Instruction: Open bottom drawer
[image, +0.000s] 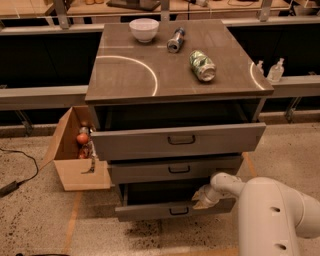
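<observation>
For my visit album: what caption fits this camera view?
Robot's claw at the right end of the partly open bottom drawer of a three-drawer cabinet.

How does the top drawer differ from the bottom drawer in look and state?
The top drawer has a wider and taller front; the bottom drawer has a narrower, slimmer front. The gripper is at the bottom drawer's upper edge, to the right of its handle in the picture; no gripper is at the top drawer. Both are grey, partly pulled out, with a dark handle at centre.
</observation>
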